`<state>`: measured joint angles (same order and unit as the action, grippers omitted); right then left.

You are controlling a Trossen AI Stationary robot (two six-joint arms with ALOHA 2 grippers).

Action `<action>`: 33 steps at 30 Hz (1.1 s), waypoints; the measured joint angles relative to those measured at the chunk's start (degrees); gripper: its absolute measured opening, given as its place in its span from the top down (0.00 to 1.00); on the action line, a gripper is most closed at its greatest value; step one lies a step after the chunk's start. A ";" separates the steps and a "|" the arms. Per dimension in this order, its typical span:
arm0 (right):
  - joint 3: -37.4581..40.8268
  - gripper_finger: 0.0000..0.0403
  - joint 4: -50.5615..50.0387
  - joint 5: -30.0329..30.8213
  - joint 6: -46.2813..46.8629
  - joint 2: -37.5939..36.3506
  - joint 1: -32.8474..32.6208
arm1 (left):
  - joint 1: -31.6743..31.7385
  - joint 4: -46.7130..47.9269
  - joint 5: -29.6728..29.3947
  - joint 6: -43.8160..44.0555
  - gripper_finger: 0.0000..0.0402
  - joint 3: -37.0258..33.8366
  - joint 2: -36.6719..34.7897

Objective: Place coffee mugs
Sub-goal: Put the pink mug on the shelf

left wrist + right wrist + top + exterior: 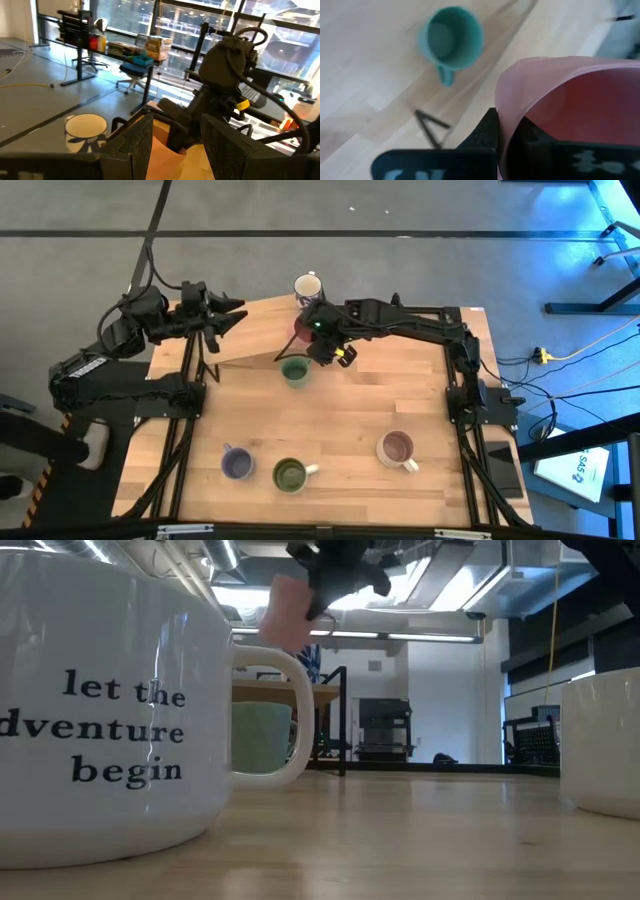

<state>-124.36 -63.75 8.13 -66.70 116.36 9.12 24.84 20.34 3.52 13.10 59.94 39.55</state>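
Observation:
My right gripper (312, 335) is shut on the pink mug (301, 330), held in the air over the table's far middle; the mug also shows in the low view (292, 612). The teal-green mug (295, 368) stands upright on the table just nearer than it, and shows in the right wrist view (452, 37). The white mug with blue pattern (307, 285) stands at the far edge. My left gripper (232, 315) is open and empty at the far left, pointing toward the right arm. My right gripper holds the pink mug by its wall at the rim (501, 117), with one finger (487, 132) outside and the other inside the cup. The fingers come from above, slanting from the table's right. The mug is lifted clear of the table and tilted.
Three mugs stand near the front edge: lavender-blue (237, 464), green with a white handle (290, 474), and pale with brown inside (397, 448). In the low view a white lettered mug (100, 720) fills the left and another mug (605, 740) the right.

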 joint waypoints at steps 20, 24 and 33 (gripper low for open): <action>-0.04 1.00 -4.70 -1.77 -4.22 1.24 3.72 | 0.00 0.24 -2.93 0.28 0.60 0.00 0.07; -0.04 1.00 -6.03 -1.81 -4.34 1.24 4.14 | 0.00 0.24 -3.03 0.28 0.60 0.00 0.08; -0.04 1.00 -6.82 -1.67 -5.57 1.91 4.50 | 0.00 0.24 -3.06 0.31 0.60 0.00 0.09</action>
<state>-124.40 -70.57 6.46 -72.27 118.28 13.61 24.84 20.58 0.46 13.41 59.94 39.64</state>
